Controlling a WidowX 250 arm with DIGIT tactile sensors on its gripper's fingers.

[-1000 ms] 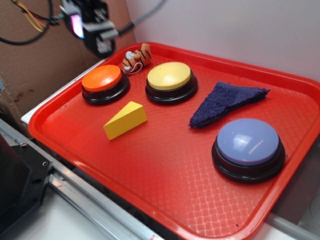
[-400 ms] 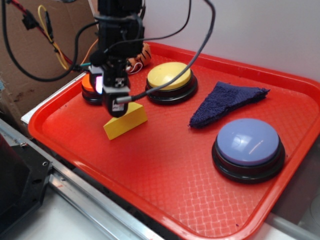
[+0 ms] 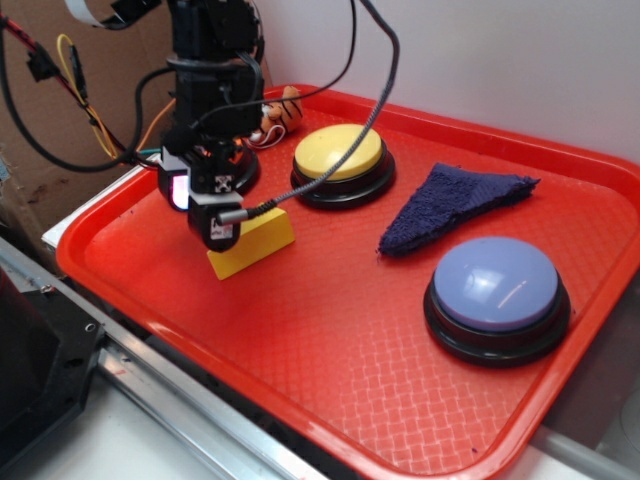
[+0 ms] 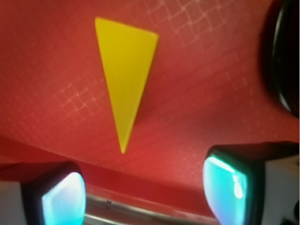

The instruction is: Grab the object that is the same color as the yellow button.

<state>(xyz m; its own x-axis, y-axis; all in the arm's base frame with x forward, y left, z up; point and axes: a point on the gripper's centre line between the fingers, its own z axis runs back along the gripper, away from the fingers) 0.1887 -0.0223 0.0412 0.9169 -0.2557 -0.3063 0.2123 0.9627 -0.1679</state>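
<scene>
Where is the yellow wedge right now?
In the exterior view the yellow wedge lies on the red tray's left part, before the yellow button, partly behind the gripper.

Red tray with a bunch of stuff on it

On it: a yellow wedge near left, yellow button further back, orange button and little tiger toy mostly hidden at far left, navy cloth on the right, lavender button near right.

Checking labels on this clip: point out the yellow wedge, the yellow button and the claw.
yellow wedge (image 4: 124, 75), wrist view, middle of its triangular top face.
yellow button (image 3: 338, 152), exterior view, centre of the pale yellow dome.
claw (image 4: 143, 190), wrist view, midway between its two fingertips, which stand apart.
</scene>
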